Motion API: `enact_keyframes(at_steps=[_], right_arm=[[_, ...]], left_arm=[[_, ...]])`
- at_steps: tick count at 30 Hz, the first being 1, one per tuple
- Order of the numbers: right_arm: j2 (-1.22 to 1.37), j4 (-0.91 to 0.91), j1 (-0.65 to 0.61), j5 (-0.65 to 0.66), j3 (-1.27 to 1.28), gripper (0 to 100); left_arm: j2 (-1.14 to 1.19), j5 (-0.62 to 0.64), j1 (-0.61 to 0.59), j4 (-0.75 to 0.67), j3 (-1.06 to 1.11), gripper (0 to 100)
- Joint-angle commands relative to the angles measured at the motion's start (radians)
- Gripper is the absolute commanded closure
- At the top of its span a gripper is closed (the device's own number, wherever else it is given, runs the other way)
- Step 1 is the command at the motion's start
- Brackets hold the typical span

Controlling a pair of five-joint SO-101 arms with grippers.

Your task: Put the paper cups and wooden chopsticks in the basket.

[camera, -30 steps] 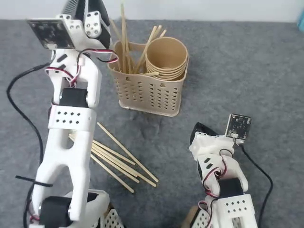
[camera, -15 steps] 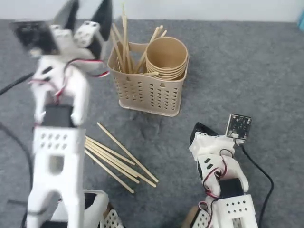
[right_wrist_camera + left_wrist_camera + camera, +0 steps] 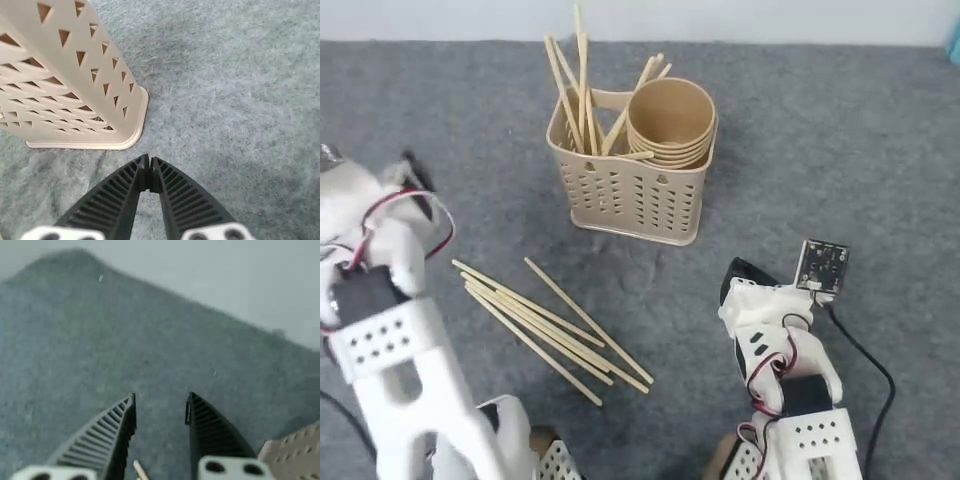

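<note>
Beige plastic basket (image 3: 630, 200) holds brown paper cups (image 3: 672, 135); wooden chopsticks (image 3: 548, 326) lie loose near it, so we read left claw (image 3: 161, 407) spread for them, right claw (image 3: 149, 172) pressed together.

The right gripper (image 3: 149, 172), with two black ribbed plastic fingers (image 3: 112, 200), appears nearest the camera with its tips pressed together and nothing between them. White plastic mounts with screw holes (image 3: 205, 234) sit at the finger bases. The gripper hangs over the grey carpet-like table surface (image 3: 235, 90). Just beyond the fingertips stands the beige perforated plastic basket (image 3: 65, 85), its wall pierced with triangular holes and its rounded base corner resting on the surface, apart from the gripper.
</note>
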Motion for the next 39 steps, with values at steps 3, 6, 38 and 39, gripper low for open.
enact_keyframes(at_steps=[3,6,38,39], right_arm=[[-0.016,0.007,0.010,0.015,0.020,99.1],[-0.016,0.007,0.010,0.015,0.020,99.1],[-0.016,0.008,0.008,0.015,0.020,99.1],[-0.016,0.012,0.008,0.015,0.020,99.1]], left_arm=[[0.209,0.017,-0.081,0.005,0.114,85],[0.365,0.095,-0.089,-0.012,0.108,85],[0.947,0.164,-0.002,0.140,-0.189,85],[0.947,0.164,-0.002,0.140,-0.188,85]])
